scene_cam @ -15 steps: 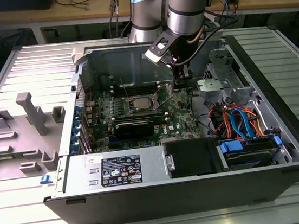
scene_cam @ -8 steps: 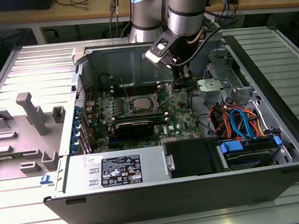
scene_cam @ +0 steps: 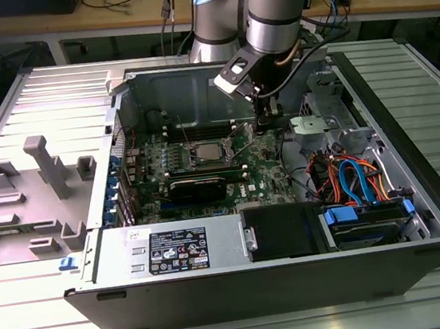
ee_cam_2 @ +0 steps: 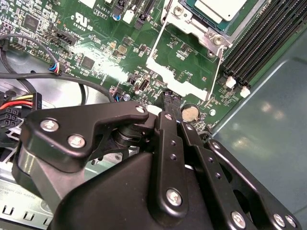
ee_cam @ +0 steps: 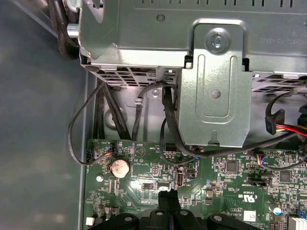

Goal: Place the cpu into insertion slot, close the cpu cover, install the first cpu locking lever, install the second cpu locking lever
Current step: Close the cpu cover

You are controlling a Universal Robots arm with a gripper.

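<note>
Silver-grey square cpu (ee_cam_2: 221,6) sitting in place; thin silver windowed cpu cover (ee_cam_2: 165,72) lying open. Black gripper (ee_cam_2: 171,103) hovering beside it, fingers (ee_cam: 164,201) pinched together, empty; cover-closing step, likely calling for push on frame.

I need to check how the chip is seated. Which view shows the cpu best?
The exterior view: it shows the whole cpu lying in the insertion slot. The second wrist view catches just a corner of it, cut by the picture's edge. The first wrist view looks at the coin cell and drive cage.
</note>
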